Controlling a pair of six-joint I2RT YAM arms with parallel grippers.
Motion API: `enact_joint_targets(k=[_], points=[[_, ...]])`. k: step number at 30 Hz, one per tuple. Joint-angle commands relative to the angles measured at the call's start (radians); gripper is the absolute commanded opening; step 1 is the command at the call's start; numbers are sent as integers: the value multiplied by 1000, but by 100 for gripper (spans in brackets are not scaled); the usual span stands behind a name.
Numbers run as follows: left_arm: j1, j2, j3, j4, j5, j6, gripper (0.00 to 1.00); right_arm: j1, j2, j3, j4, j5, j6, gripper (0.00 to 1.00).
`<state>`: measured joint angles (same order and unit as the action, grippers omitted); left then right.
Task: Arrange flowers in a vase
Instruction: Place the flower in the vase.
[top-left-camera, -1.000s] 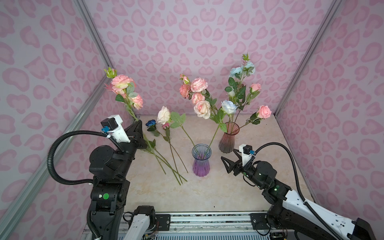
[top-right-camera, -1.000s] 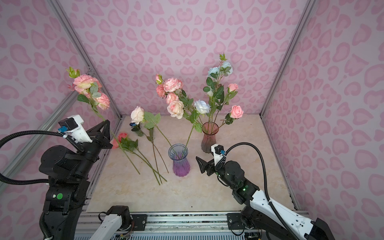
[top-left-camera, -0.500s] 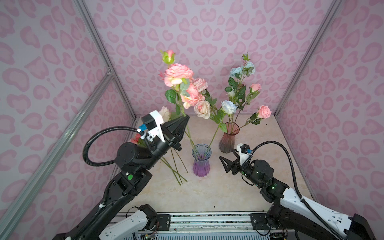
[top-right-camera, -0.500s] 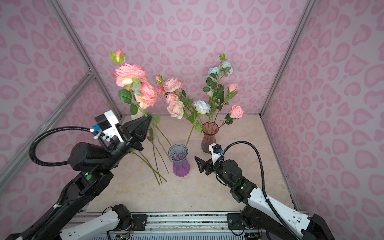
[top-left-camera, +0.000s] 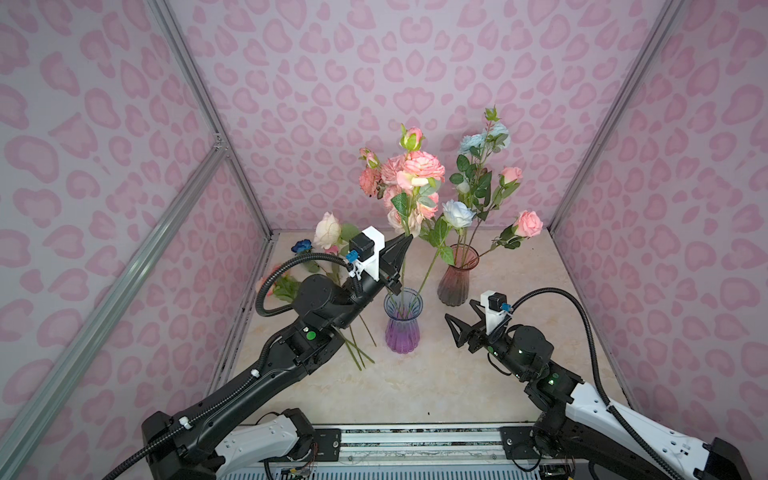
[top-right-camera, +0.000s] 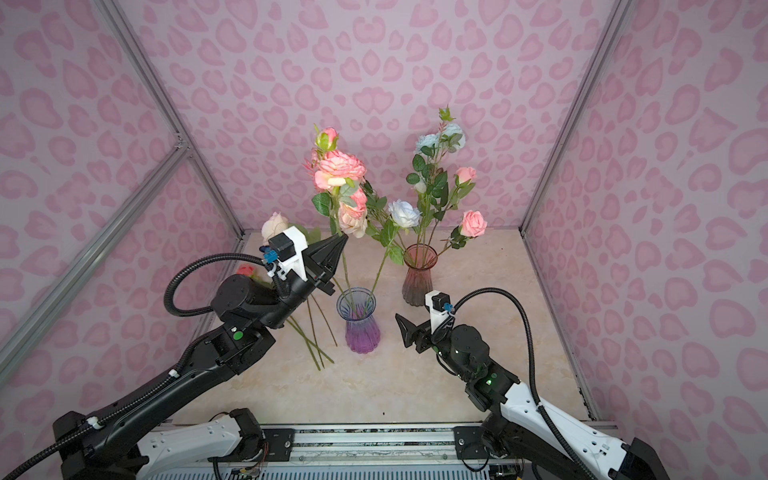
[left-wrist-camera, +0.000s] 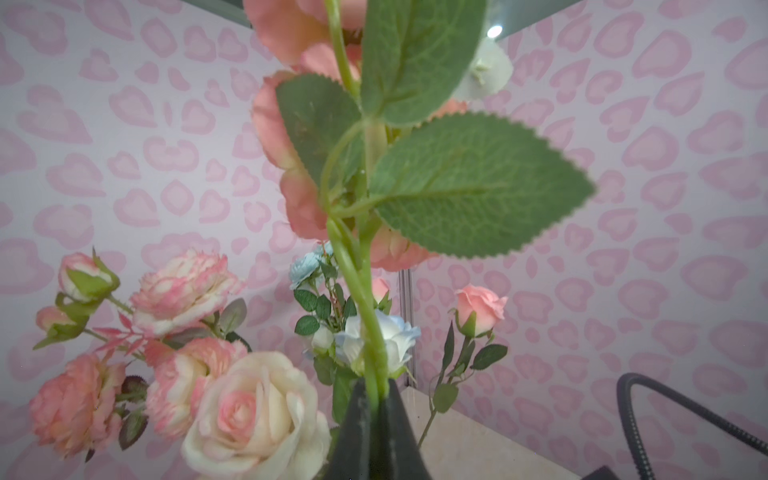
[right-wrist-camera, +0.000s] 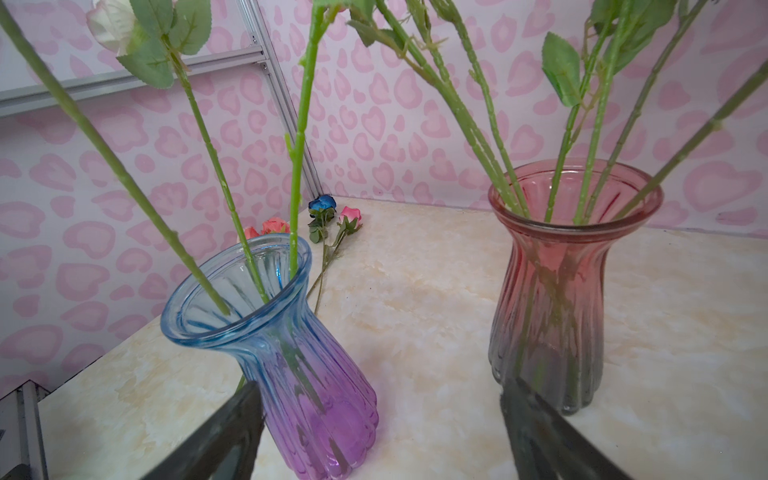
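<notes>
The left gripper (top-left-camera: 402, 243) pinches the peony stem (left-wrist-camera: 354, 272), foot inside the purple vase (top-left-camera: 402, 332) mouth; a tilted push may tip this vase toward the red vase (top-left-camera: 457, 278) at 1 o'clock; the right gripper (top-left-camera: 459, 311) stands spread.

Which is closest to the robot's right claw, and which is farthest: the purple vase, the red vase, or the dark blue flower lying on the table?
Seen in a top view, from the right gripper:
1. Purple vase, on its left, and red vase, a little farther back: too close to call.
2. Dark blue flower, far off at the back left.
</notes>
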<state>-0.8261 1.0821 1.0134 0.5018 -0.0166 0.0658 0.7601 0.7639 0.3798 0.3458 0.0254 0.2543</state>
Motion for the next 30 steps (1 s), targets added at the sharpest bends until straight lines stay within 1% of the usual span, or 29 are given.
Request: enact_joint_targets(k=[1,4,6,8,12,13,17,20,23,24,26,27,28,29,30], points=[[-6,17,-38,34,-52,32,3,0,-4,-13,0,4,6,90],[-20,35,-64,15,-63,44,3,1,-4,-19,-5,4,11,90],[-34,47,-72,-3,-68,53,6,1,-6,-26,-1,5,16,90],[-43,52,-73,-35,-76,57,15,1,-11,-31,2,8,16,90],[-46,33,-94,-72,-114,46,26,2,-20,-32,-2,12,14,90],[-47,29,-100,-77,-122,38,32,1,-18,-31,-2,10,13,91],[-47,0,-104,-106,-147,27,33,1,-7,-25,3,4,16,90],[-47,-63,-109,-124,-197,25,33,1,0,-21,4,-5,16,90],[-47,-151,-149,-139,-297,29,32,1,5,-19,10,-11,14,91],[-46,-186,-177,-144,-357,17,31,1,5,-16,10,-13,11,90],[-33,-256,-243,-166,-525,-52,31,0,4,-12,5,-15,7,91],[-1,-294,-279,-208,-595,-120,35,1,2,-12,0,-15,4,91],[45,-329,-309,-284,-657,-217,43,1,0,-12,-1,-13,2,91],[106,-357,-326,-384,-671,-321,45,1,-1,-13,-1,-9,1,91],[194,-383,-348,-489,-645,-439,46,1,-3,-16,-1,-7,2,91]])
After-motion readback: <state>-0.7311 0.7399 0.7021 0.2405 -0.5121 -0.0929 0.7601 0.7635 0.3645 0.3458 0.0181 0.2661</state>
